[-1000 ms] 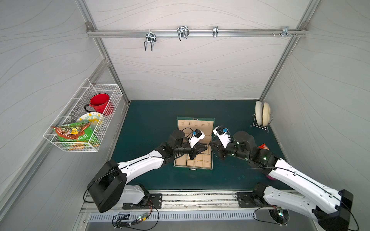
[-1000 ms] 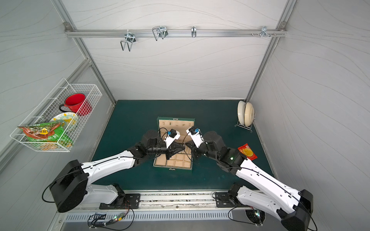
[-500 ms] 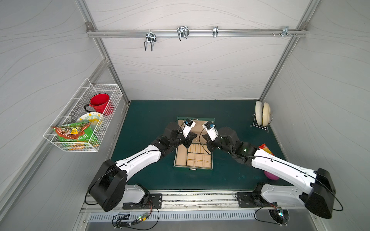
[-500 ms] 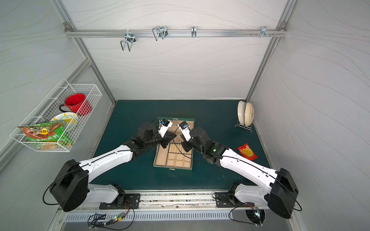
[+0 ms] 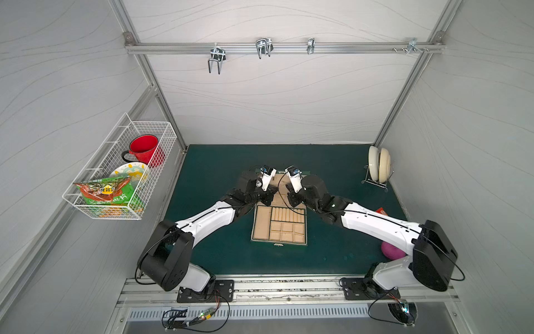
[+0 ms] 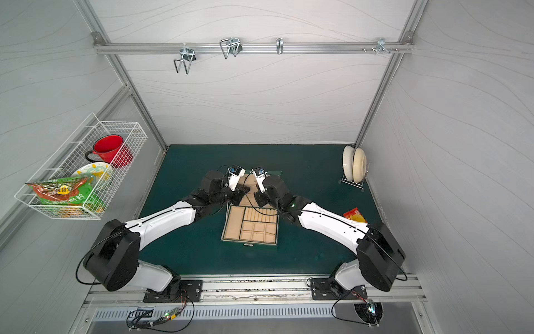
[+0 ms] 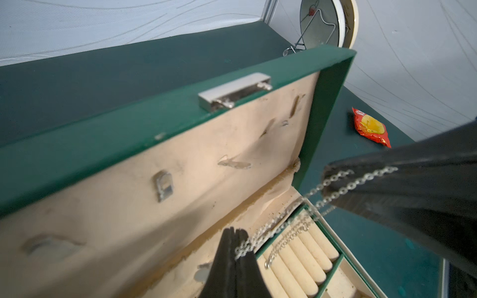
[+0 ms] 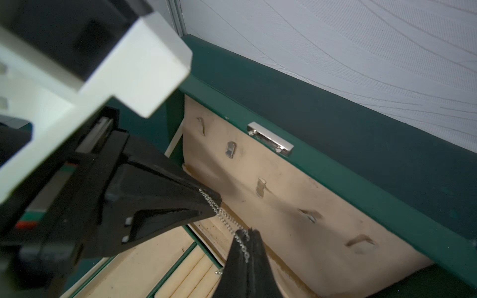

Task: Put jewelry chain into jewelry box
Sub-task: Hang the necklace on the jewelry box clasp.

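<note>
The dark green jewelry box lies open at mid-table, its beige-lined lid standing up at the far side. Both arms meet in front of the lid, above the ring rolls. The thin silver jewelry chain stretches between them. My left gripper is shut on one part of it, my right gripper on another. A loose end dangles over the ring rolls. Small metal hooks sit on the lid lining just beyond the chain.
A metal clasp sits on the lid's top edge. At the back right stands a plate rack. A red snack packet and a pink object lie right of the box. A wire basket hangs on the left wall.
Both grippers have moved away from over the compartments toward the lid at the far side, staying shut with the chain between them.
</note>
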`<state>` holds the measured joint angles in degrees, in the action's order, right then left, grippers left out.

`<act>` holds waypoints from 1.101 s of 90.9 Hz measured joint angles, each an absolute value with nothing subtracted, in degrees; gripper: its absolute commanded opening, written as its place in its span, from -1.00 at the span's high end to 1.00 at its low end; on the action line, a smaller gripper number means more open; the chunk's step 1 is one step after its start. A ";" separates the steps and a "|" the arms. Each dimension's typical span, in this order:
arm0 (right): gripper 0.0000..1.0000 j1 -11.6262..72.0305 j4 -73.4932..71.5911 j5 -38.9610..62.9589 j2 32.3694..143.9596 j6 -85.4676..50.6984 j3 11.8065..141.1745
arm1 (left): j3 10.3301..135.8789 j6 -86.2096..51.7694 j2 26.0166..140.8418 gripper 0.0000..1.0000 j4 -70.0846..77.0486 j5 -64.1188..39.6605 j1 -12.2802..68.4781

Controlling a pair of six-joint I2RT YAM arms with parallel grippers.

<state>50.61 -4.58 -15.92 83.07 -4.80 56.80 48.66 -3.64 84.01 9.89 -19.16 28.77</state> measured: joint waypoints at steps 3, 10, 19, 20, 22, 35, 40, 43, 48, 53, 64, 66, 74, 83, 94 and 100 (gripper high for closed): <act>1.00 50.52 -5.08 -16.12 83.81 -5.02 57.10 | 48.95 -3.97 84.36 0.95 9.91 -19.09 28.53; 1.00 50.48 -6.24 -16.69 85.32 -5.63 57.54 | 49.69 -4.97 85.25 0.95 9.78 -19.03 28.12; 1.00 50.30 -7.53 -17.43 87.13 -6.37 58.00 | 50.78 -6.20 86.54 0.95 9.63 -19.03 27.75; 1.00 50.30 -7.60 -17.47 87.31 -6.48 58.02 | 50.94 -6.31 86.72 0.95 9.65 -19.03 27.73; 1.00 50.30 -7.90 -17.65 87.68 -6.63 58.06 | 51.09 -6.50 86.98 0.95 9.69 -19.03 27.68; 1.00 50.11 -9.02 -18.52 88.77 -7.29 58.08 | 51.90 -7.92 88.42 0.95 9.89 -18.98 27.49; 1.00 50.00 -9.30 -18.85 88.84 -7.62 58.11 | 51.96 -8.54 88.95 0.95 10.15 -18.90 27.49; 1.00 49.93 -9.56 -19.05 88.86 -7.75 58.11 | 52.03 -8.91 89.23 0.96 10.22 -18.85 27.49; 1.00 49.78 -10.15 -19.29 88.86 -7.84 58.11 | 52.05 -9.50 89.67 0.96 10.57 -18.83 27.49; 1.00 49.69 -10.61 -19.53 88.86 -8.10 58.11 | 52.27 -10.04 90.04 0.96 10.59 -18.83 27.49; 1.00 49.21 -11.07 -19.64 88.86 -8.27 58.11 | 52.66 -11.16 90.32 0.95 11.03 -18.85 27.49; 1.00 49.12 -11.14 -19.64 88.88 -8.38 58.11 | 52.82 -11.31 90.39 0.95 11.05 -18.85 27.49; 1.00 48.84 -11.14 -19.64 88.88 -8.69 58.11 | 53.47 -11.86 91.05 0.95 11.00 -18.94 27.49; 1.00 48.53 -11.16 -19.59 88.99 -9.15 58.11 | 54.11 -12.47 92.01 0.95 11.03 -19.27 27.49; 1.00 48.25 -11.16 -19.46 89.52 -9.58 58.11 | 54.63 -12.86 92.79 0.95 11.03 -19.38 27.49; 1.00 48.23 -11.16 -19.33 89.80 -9.72 58.11 | 54.65 -13.15 92.95 0.94 11.03 -19.53 27.49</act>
